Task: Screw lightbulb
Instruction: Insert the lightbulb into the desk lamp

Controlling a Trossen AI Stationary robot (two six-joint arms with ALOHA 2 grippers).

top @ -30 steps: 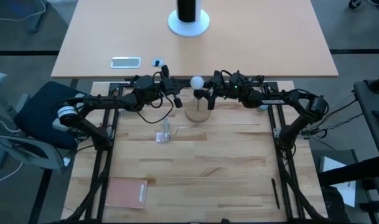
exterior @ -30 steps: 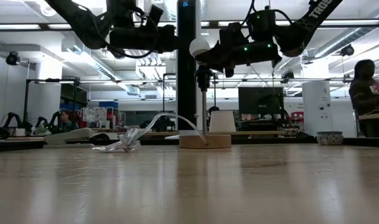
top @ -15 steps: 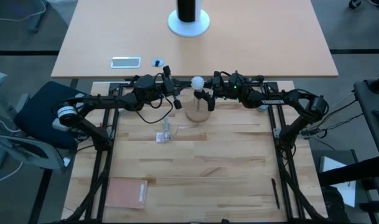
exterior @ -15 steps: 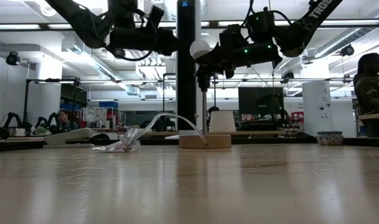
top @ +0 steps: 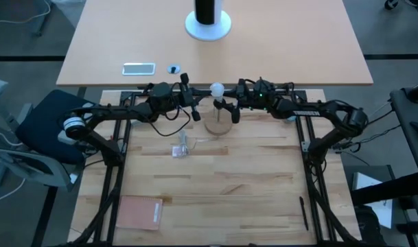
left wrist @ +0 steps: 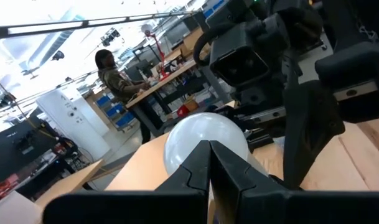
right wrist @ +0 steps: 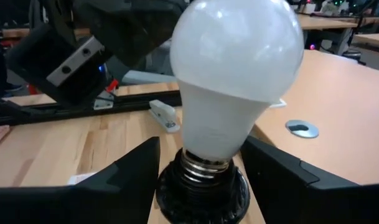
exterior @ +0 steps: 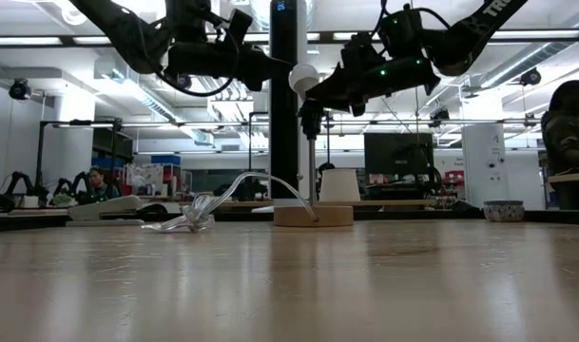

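Observation:
The frosted white lightbulb (top: 216, 89) stands upright with its grey screw base (right wrist: 201, 163) in the black socket (right wrist: 201, 190), on top of a thin stem over the round wooden base (top: 218, 125). My right gripper (top: 227, 108) comes in level from the table's right and is open. Its two fingers (right wrist: 136, 171) stand on either side of the socket and the bulb's neck, with gaps showing. My left gripper (exterior: 281, 68) is shut and level, and its tip (left wrist: 209, 149) is at the globe's left side. My left gripper's shut fingertips (left wrist: 209, 149) point level from the table's left at the bulb's globe (left wrist: 195, 140). I cannot tell whether they touch it.
A crumpled clear plastic wrapper (top: 181, 147) lies just left of the wooden base and nearer the front edge. A brown pad (top: 141, 213) and a black pen (top: 303, 213) lie near the front edge. Beyond the table stands a desk with a black column on a white foot (top: 209, 20).
My right gripper has opened wider around the socket and the bulb's neck, and it has tipped so that its back end stands higher. My left gripper has rolled a little about its own axis while staying in place. The bulb has sunk slightly.

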